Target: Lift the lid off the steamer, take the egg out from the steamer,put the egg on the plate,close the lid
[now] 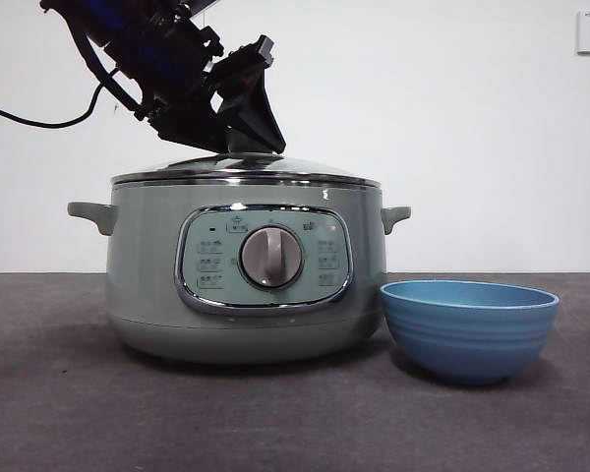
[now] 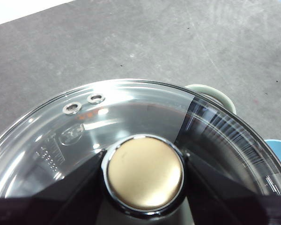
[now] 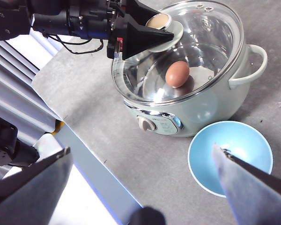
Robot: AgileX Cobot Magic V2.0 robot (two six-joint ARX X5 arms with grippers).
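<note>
Closest to me is the blue plate (image 1: 469, 327), really more of a little bowl, sitting on the grey table (image 1: 59, 413) just beside the steamer (image 1: 246, 280). The glass lid (image 3: 178, 51) is on the pot, and through it you can see a brown egg (image 3: 177, 73) inside. The left gripper (image 1: 244, 138) is clamped around the lid's knob (image 2: 145, 173). The right gripper (image 3: 140, 187) hangs up high over the bowl, jaws spread wide, holding nothing.

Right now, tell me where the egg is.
The egg sits inside the steamer, under the closed lid, seen through the glass in the right wrist view.
</note>
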